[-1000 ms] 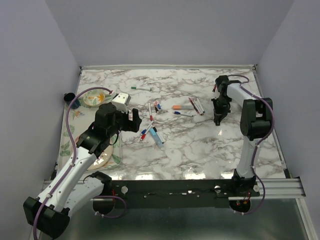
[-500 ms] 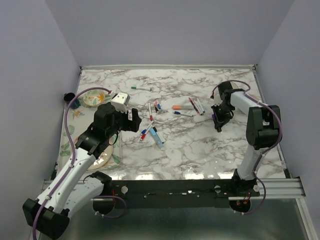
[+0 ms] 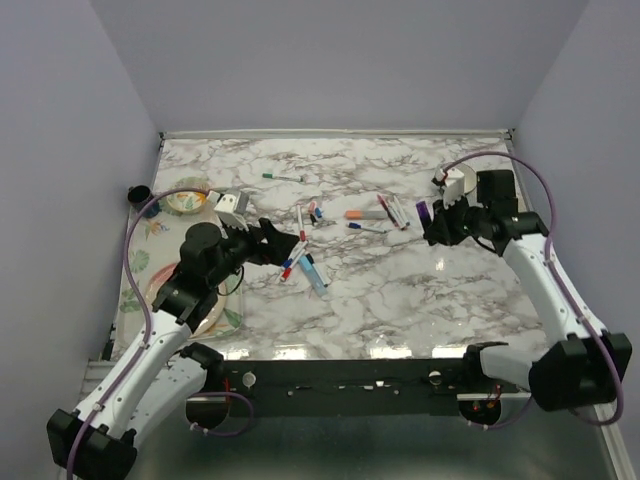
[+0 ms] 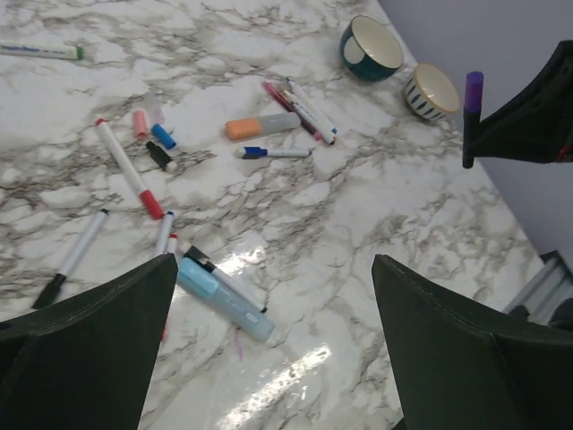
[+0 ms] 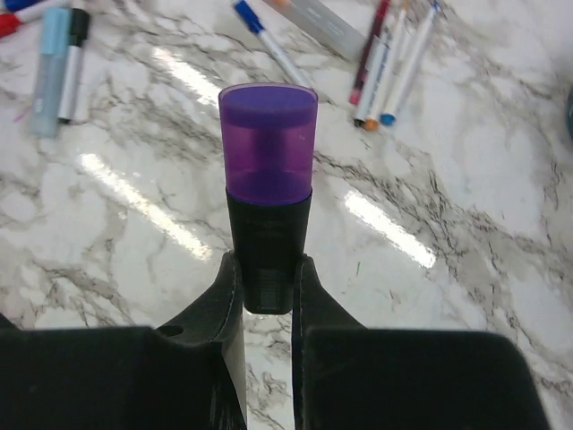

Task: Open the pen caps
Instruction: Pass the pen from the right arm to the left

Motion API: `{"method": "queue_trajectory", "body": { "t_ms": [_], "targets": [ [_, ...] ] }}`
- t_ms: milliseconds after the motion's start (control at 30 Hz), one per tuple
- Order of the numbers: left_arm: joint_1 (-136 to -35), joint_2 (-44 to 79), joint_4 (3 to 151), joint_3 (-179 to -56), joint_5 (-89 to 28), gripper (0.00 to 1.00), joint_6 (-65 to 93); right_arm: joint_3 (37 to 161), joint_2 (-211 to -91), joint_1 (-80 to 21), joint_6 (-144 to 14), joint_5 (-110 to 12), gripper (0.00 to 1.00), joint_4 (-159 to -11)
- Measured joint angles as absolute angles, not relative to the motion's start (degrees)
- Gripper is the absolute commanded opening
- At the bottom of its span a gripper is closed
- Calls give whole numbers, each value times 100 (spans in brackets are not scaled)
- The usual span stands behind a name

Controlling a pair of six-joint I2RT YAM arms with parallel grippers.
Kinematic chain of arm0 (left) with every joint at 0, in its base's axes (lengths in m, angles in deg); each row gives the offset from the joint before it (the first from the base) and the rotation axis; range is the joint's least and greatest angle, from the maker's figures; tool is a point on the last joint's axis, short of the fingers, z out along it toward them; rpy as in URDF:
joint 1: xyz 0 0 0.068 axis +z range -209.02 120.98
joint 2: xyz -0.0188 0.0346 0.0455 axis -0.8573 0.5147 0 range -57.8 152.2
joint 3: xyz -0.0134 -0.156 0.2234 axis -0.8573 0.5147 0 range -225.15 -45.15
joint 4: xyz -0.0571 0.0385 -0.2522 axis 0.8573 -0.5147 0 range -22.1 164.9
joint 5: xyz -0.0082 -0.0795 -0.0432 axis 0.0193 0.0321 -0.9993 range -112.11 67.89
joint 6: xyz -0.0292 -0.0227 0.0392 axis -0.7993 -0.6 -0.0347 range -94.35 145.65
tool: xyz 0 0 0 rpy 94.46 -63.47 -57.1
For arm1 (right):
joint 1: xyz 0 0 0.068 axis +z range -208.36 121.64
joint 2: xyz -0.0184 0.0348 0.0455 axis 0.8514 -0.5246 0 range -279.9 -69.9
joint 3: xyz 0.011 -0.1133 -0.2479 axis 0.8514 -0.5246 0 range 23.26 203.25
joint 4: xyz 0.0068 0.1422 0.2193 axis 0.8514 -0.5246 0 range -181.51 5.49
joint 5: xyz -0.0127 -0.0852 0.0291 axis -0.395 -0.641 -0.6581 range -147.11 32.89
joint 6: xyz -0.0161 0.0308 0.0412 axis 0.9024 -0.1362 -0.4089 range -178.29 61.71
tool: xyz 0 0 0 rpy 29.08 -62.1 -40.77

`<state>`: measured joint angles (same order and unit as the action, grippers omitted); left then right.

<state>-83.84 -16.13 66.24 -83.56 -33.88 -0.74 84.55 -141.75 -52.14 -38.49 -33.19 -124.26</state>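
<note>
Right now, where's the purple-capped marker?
Top view: the marker sits clamped in the right gripper above the table's right side, right of the scattered pens.

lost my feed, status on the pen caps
Left fingers open, empty, over the scattered pens. Right fingers shut on black pen body, stubby purple plastic cap on, not pulled. Nothing in the way.

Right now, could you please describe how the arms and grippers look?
The left arm and right arm have white shells with black joints, and a purple cable trails along each. The left gripper and right gripper are black, each with two flat wedge-shaped fingers.
</note>
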Motion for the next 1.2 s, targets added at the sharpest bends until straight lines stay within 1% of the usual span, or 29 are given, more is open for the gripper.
{"method": "queue_trajectory", "body": {
  "t_ms": [133, 200, 300, 367, 400, 433, 500, 600, 633, 700, 733, 800, 833, 900, 1033, 1200],
  "targets": [
    [-8384, -1421, 7721, -7707, -3867, 99, -1253, 7859, -12962, -5101, -3157, -2525, 3, -12210],
    [-8388, -1187, 8261, -7451, -4061, 99, -1827, 7808, -12789, -5050, -2969, -2285, 3, -12216],
    [-8526, -862, 8779, -7333, -4118, 98, -2404, 7955, -13021, -4996, -2724, -1935, 3, -12264],
    [-8814, -671, 9148, -7351, -4016, 96, -2660, 7841, -13194, -4906, -2625, -1859, 4, -12188],
    [-8950, -612, 9227, -7368, -3970, 94, -2728, 7727, -13220, -4854, -2597, -1852, 4, -12179],
    [-9118, -518, 9329, -7394, -3902, 89, -2787, 7616, -13226, -4711, -2555, -1887, 4, -12181],
    [-9501, -215, 9500, -7545, -3646, 84, -2922, 7474, -13226, -4379, -2455, -1909, 4, -12196],
    [-9894, 328, 9751, -7816, -3316, 81, -3064, 7445, -13246, -4058, -2333, -1915, 4, -12203],
    [-10023, 533, 9821, -7917, -3183, 78, -3104, 7445, -13253, -4034, -2315, -1922, 4, -12201],
    [-10253, 867, 9872, -8120, -2868, 77, -3145, 7445, -13299, -4012, -2282, -1944, 4, -12199],
    [-10366, 985, 9889, -8203, -2748, 74, -3148, 7445, -13329, -3995, -2271, -1953, 3, -12201],
    [-10635, 1285, 9885, -8443, -2486, 73, -3150, 7445, -13412, -3977, -2267, -1996, 3, -12196],
    [-10775, 1447, 9889, -8594, -2350, 70, -3143, 7445, -13452, -3955, -2267, -2016, 4, -12196],
    [-10983, 1696, 9880, -8813, -2140, 66, -3134, 7445, -13493, -3922, -2267, -2040, 4, -12196],
    [-11182, 2061, 9880, -9136, -1917, 63, -3106, 7445, -13495, -3892, -2267, -2044, 4, -12194],
    [-11413, 2472, 9679, -9589, -1651, 53, -2970, 7445, -13495, -3892, -2271, -2075, 3, -12192]
  ]
}}
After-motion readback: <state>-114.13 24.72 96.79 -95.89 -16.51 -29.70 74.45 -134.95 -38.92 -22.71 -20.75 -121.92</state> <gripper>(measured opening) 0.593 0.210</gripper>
